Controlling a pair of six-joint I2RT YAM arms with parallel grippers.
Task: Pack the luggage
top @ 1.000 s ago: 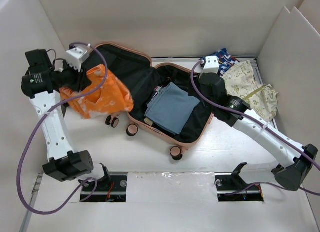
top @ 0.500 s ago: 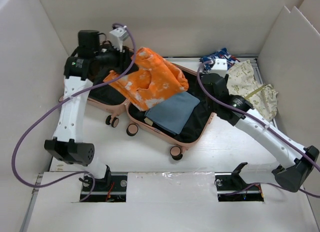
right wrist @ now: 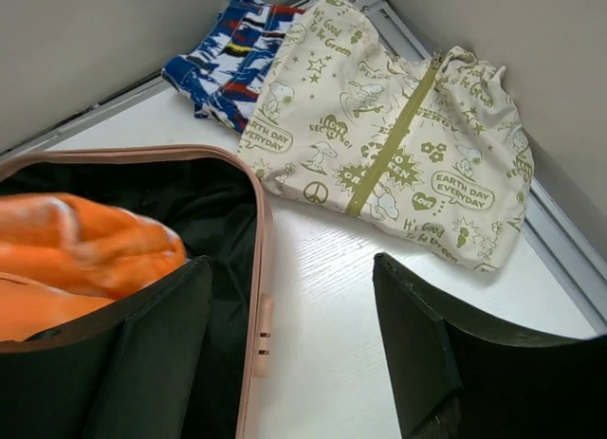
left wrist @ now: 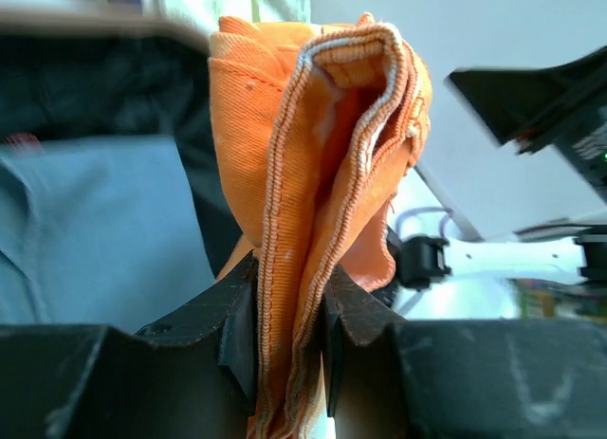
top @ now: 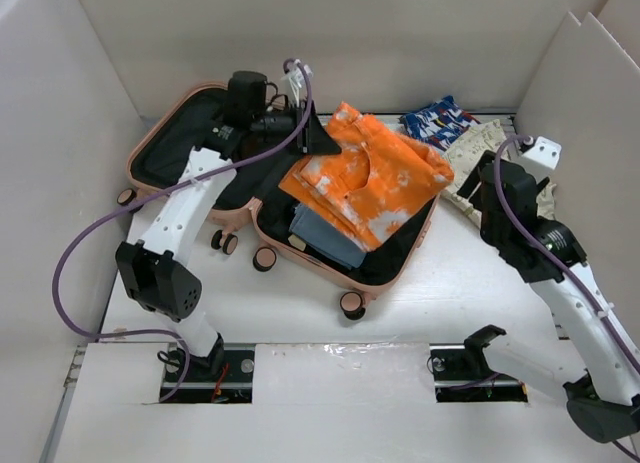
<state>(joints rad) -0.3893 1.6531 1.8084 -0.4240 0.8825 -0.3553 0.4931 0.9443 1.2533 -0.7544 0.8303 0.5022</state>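
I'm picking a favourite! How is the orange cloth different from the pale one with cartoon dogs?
The orange garment is bright with white blotches; the cream garment is pale with green cartoon prints. The orange one is pinched in the left gripper over the open luggage; the cream one lies loose on the table beside it. Both are cloth.

Left white arm: stretched forward from its base, elbow high, wrist turned to the right.
Left gripper: black jaws pinched tight on a folded orange cotton garment.
Right white arm: bent, leaning forward on the right side.
Right gripper: black jaws spread wide apart.
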